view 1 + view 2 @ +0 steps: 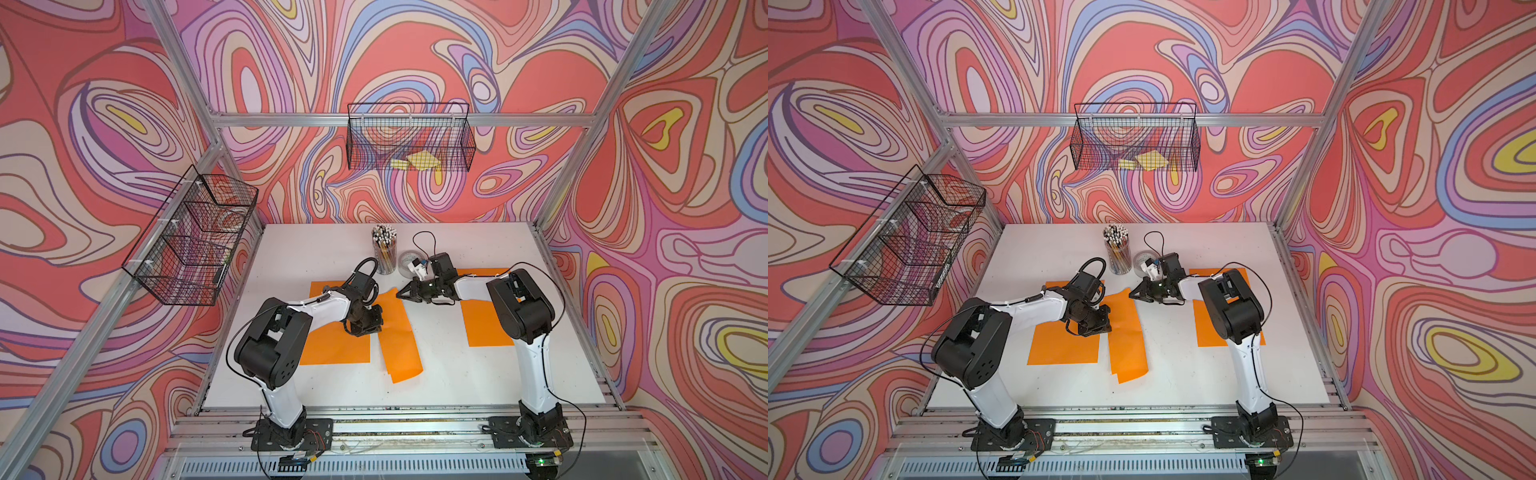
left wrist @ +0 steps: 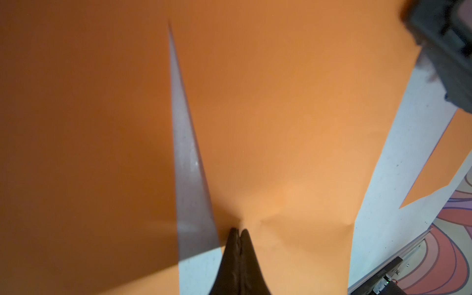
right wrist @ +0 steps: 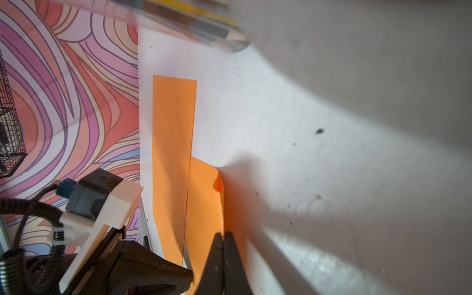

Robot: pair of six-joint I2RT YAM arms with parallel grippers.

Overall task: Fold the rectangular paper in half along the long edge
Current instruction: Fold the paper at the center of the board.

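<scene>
The rectangular paper is an orange sheet lying long and narrow mid-table, doubled over, with two layers slightly offset at its near end. My left gripper points down at its left edge. In the left wrist view this gripper is shut, and the paper puckers at the tips. My right gripper is at the sheet's far corner. In the right wrist view it is shut, with orange paper on the left of the fingers and a curled corner ahead.
A flat orange sheet lies under the left arm and another under the right arm. A pencil cup and a tape roll stand behind the grippers. Wire baskets hang on the walls.
</scene>
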